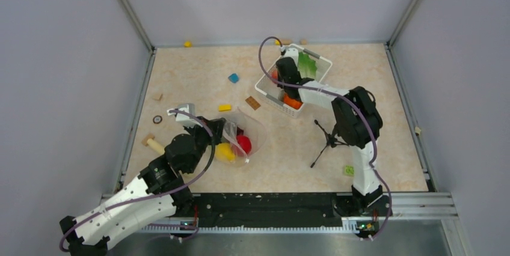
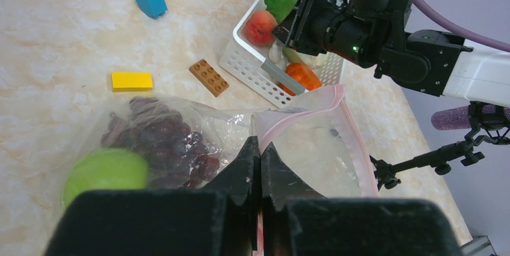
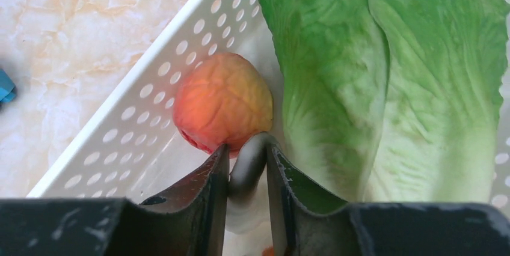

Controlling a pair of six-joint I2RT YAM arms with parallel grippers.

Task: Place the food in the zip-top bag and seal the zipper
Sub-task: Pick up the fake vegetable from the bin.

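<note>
The clear zip-top bag lies left of centre, its mouth open. It holds the red apple, the yellow lemon, the dark grapes and the green lime. My left gripper is shut on the bag's pinkish zipper at the mouth edge. The white basket holds the green lettuce, an orange-red fruit and an orange piece. My right gripper is inside the basket, shut on a grey rounded part of a whitish item between fruit and lettuce.
Loose blocks lie on the table: blue, yellow, a brown brick, a green one and a wooden peg. A small black tripod stands right of the bag. Walls enclose the table.
</note>
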